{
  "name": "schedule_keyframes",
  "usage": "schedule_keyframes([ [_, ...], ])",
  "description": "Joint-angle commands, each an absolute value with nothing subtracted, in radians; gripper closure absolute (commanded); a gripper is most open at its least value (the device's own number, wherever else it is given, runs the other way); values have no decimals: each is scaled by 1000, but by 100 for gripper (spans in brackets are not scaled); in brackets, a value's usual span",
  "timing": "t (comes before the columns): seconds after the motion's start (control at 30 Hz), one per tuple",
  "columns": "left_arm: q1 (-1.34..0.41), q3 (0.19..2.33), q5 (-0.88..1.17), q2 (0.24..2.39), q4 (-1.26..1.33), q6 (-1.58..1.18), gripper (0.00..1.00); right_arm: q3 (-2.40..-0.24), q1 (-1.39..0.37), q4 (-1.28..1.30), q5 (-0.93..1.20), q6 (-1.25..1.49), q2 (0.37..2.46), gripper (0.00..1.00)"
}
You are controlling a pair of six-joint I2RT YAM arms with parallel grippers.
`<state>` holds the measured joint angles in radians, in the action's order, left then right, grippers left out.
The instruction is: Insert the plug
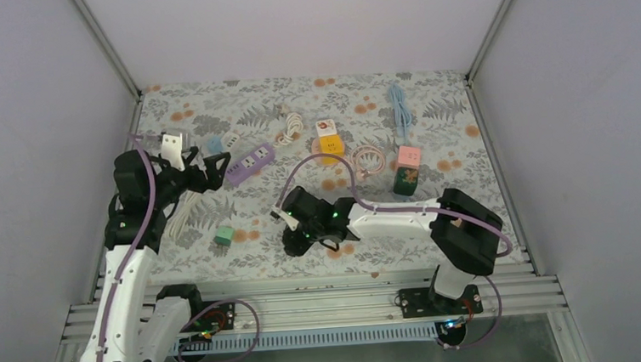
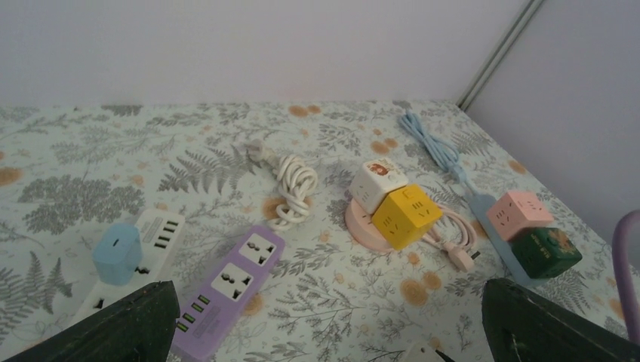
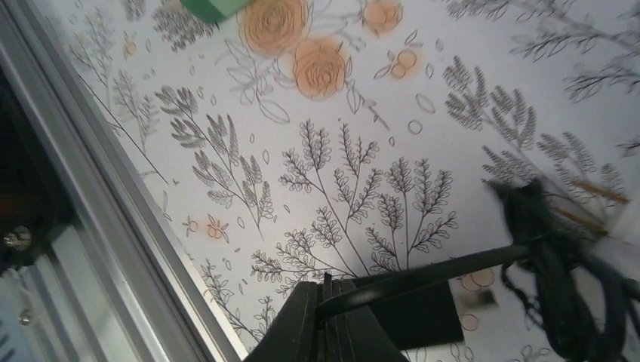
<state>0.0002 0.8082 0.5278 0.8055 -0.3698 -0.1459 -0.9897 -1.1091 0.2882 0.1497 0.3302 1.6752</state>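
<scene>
My right gripper (image 1: 297, 234) hangs low over the near middle of the table. In the right wrist view it (image 3: 332, 290) is shut on a thin black cable (image 3: 453, 268). The cable runs right to a tangled black bundle (image 3: 558, 294) and a blurred white plug (image 3: 626, 230) at the frame edge. The purple power strip (image 1: 249, 163) lies at the far left, its sockets facing up (image 2: 226, 290). My left gripper (image 1: 212, 170) hovers just left of it. It is open and empty, fingers (image 2: 113, 332) spread wide.
A white strip with a blue adapter (image 2: 132, 253), a coiled white cable (image 2: 294, 181), white and yellow cubes on a pink base (image 2: 392, 204), and pink and green cubes (image 2: 532, 234) lie behind. A small green cube (image 1: 224, 235) sits near the front rail (image 1: 308, 288).
</scene>
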Motion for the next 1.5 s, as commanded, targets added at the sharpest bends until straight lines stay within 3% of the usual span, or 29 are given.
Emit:
schedule_keyframes([
  [0.0,-19,783,549,771,-304,-152,0,-992,-1057,267,187,358,1563,96],
  [0.47,-137,710,721,688,-137,-112,3,-1006,-770,66,357,613,1303,96],
  [0.9,-472,828,471,856,-298,139,10,-1131,-713,62,564,697,1342,97],
  [1.03,-542,904,393,966,-365,175,20,-1126,-713,55,602,689,1350,97],
  [1.23,-585,923,352,1008,-340,146,27,-1119,-713,43,637,687,1355,97],
  [1.47,-624,951,317,1000,-419,202,50,-1139,-713,32,639,696,1359,97],
])
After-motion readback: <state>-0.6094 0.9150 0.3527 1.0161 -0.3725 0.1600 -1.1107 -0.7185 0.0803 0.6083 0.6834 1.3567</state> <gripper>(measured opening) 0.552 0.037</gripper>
